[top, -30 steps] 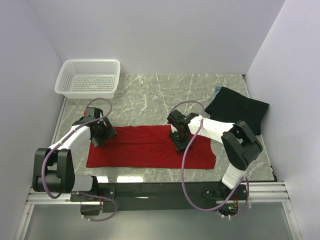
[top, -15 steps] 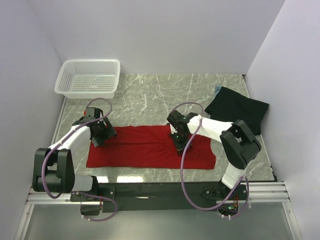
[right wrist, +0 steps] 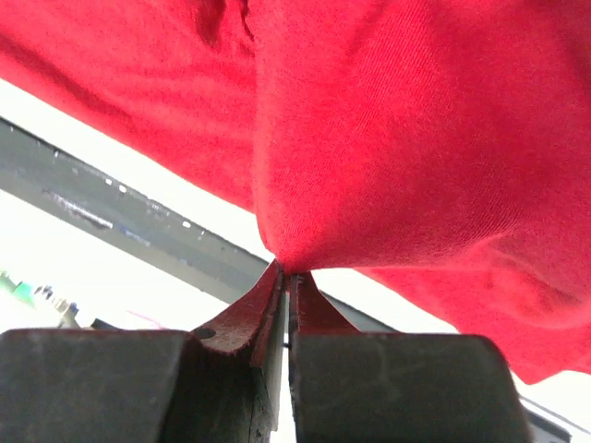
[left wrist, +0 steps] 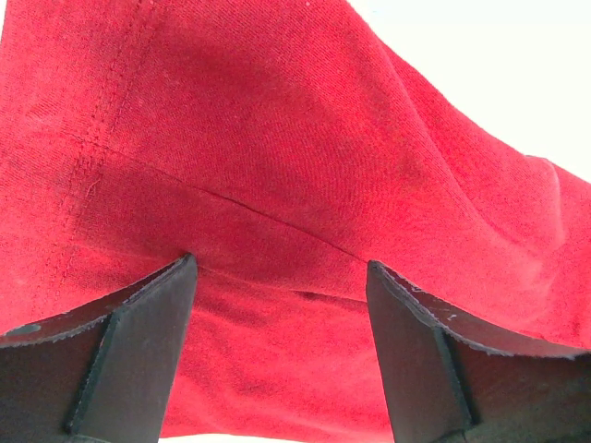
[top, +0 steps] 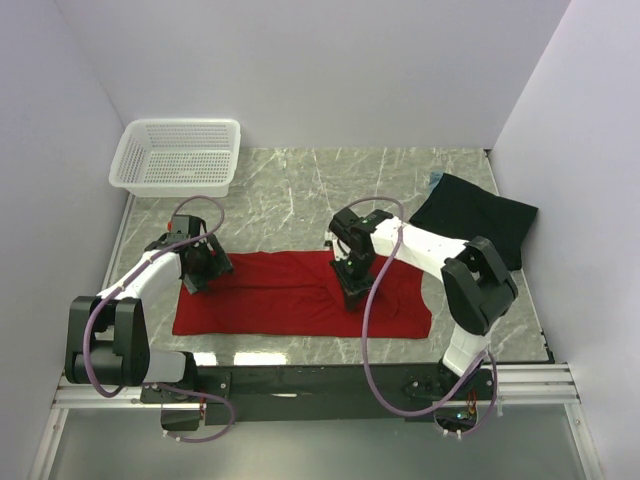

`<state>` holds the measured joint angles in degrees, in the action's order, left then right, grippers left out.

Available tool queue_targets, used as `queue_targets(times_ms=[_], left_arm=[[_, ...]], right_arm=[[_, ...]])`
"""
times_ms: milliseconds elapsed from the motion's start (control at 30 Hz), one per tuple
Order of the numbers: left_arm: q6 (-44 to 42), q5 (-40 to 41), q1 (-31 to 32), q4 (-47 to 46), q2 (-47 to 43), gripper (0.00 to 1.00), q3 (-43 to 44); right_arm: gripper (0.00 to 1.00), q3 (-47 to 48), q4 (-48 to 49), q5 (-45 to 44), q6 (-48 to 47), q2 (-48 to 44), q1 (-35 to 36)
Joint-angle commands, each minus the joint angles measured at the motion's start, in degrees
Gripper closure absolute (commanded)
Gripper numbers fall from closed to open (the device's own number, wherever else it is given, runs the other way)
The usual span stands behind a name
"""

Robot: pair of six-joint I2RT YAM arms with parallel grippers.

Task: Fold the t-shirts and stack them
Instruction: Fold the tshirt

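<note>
White links [top: 420, 247], blk joints [top: 482, 282], purple cables [top: 364, 330] — left gripper [left wrist: 282, 269], right gripper [right wrist: 287, 277] blk

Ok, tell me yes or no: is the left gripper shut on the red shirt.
No: in the left wrist view the left gripper stands wide open over the red t-shirt, pinching nothing.

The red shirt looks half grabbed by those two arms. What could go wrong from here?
1. The right end effector pinches only a small tuck of the red t-shirt at its very tips, so the cloth might slip free when lifted.
2. The left end effector stands open over the shirt's far left corner, gripping nothing; if the right one pulls alone, the shirt could drag and bunch instead of folding evenly.
</note>
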<state>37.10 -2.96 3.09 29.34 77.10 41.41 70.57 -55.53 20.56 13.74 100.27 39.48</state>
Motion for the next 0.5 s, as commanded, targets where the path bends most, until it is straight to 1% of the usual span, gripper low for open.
queue_targets(times_ms=[0, 200, 300, 367, 400, 433, 467], left_arm=[[-0.89, -0.29, 0.16, -1.66, -0.11, 0.20, -0.54], [-0.98, -0.73, 0.16, -1.75, 0.07, 0.20, -0.54], [-1.07, -0.99, 0.16, -1.83, 0.16, 0.20, -0.45], [-1.15, -1.17, 0.16, -1.92, 0.24, 0.20, -0.54], [-1.15, -1.17, 0.16, -2.01, 0.33, 0.20, -0.63], [-1.24, -1.26, 0.16, -2.01, 0.42, 0.20, -0.54], [-1.33, -1.26, 0.16, -2.01, 0.59, 0.20, -0.63]], right_arm=[[0.97, 0.27, -3.09, 5.45, -1.52, 1.95, -0.02], [0.96, 2.38, -6.43, 9.58, -5.82, 3.88, 0.07], [0.93, 3.17, -6.96, 13.09, -6.97, 4.93, 0.15], [0.87, 3.79, -6.79, 14.68, -7.23, 5.02, 0.50], [0.81, 4.14, -6.61, 14.86, -7.15, 5.02, 0.77], [0.69, 4.58, -6.26, 13.56, -6.54, 4.33, 0.86], [0.65, 4.67, -5.56, 12.68, -4.70, 3.89, 0.77]])
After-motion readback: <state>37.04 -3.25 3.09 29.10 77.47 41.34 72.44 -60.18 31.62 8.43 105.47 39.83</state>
